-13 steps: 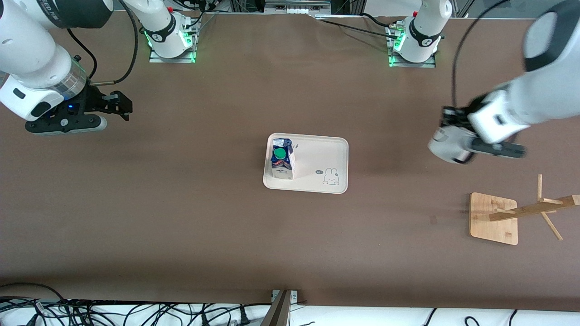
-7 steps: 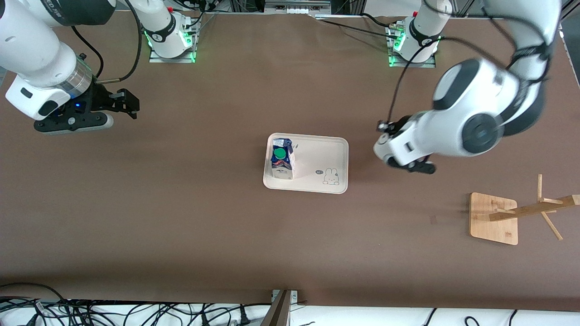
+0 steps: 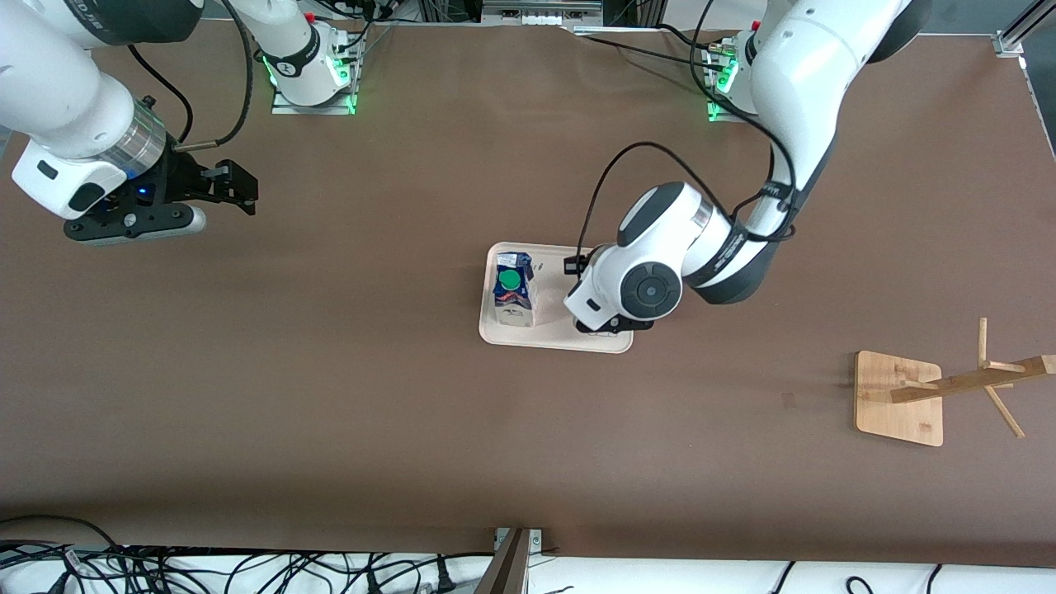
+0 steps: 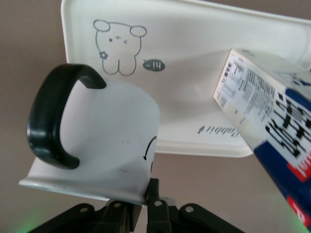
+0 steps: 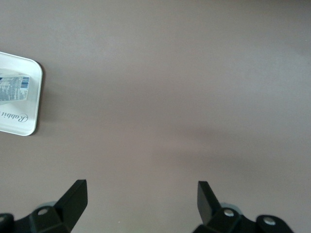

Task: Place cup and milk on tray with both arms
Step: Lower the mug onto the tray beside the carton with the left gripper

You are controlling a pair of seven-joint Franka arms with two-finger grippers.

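- the cup [image 4: 104, 141] is pinched by its rim in my left gripper [image 4: 146, 206], held above the tray [image 3: 487, 330] over the end with the rabbit drawing [image 4: 118, 47]; it hasn't been set down yet.
- in the front view my own left wrist hides the cup, so only the left wrist view shows it; the cup looks roughly upright in my grasp, black handle [image 4: 53, 116] outward, though how high it hangs over the tray i can't judge well.
- the milk [image 3: 513, 289] already stands upright on the tray, at the end nearer the right arm, green cap [image 3: 511, 280] up. that half of the job looks done.
- my right gripper [image 3: 223, 188] waits well apart from the tray, over bare table [image 3: 330, 412] toward the right arm's end, fingers spread and holding nothing.
- what's left, as i see it: lower the cup onto the free part of the tray beside the milk, without knocking the carton, then let go and lift away.
- the wooden stand [image 3: 899, 398] sits well apart from the tray, toward the left arm's end, with nothing on it.
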